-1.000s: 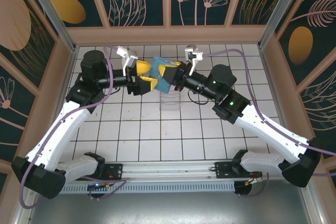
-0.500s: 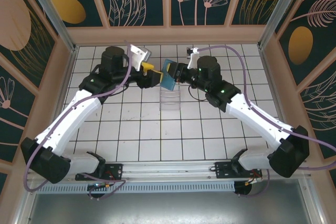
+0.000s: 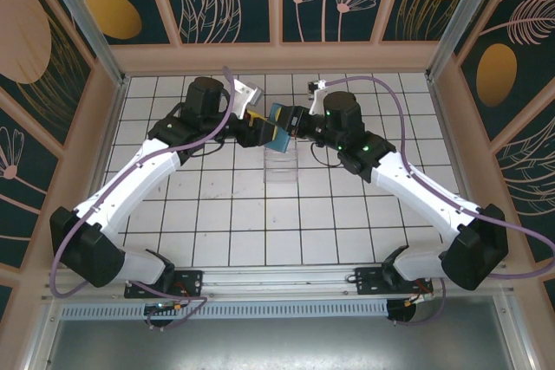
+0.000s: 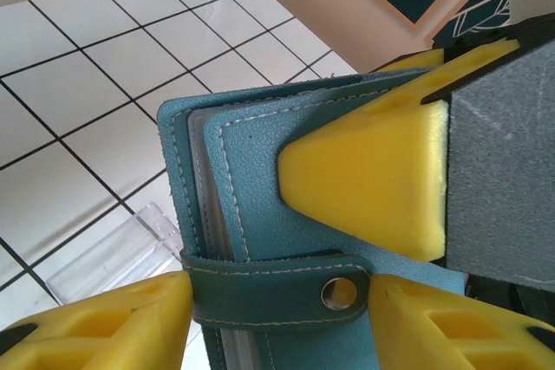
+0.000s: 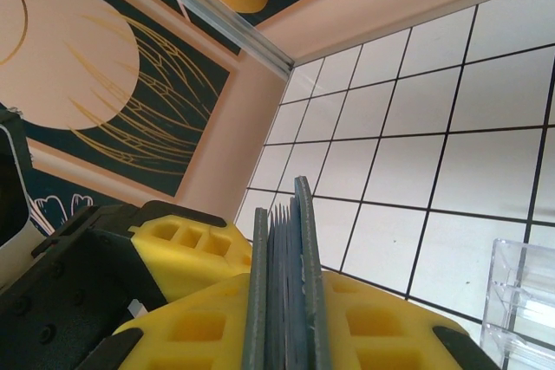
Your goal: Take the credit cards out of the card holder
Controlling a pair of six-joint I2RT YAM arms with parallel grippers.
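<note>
Teal-blue soft card holder, pinched by the right tool, hangs near the far edge of the desk. Left tool, spread, straddles its snap strap, probably to unfasten it.

A white-tiled desk with dark grid lines was seen across the middle of the frame; a clear plastic box was set on it, upper centre.

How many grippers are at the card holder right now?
2. The right gripper clamps the card holder between its pads. The left gripper straddles the snap strap; whether it grips yet is not clear.
</note>
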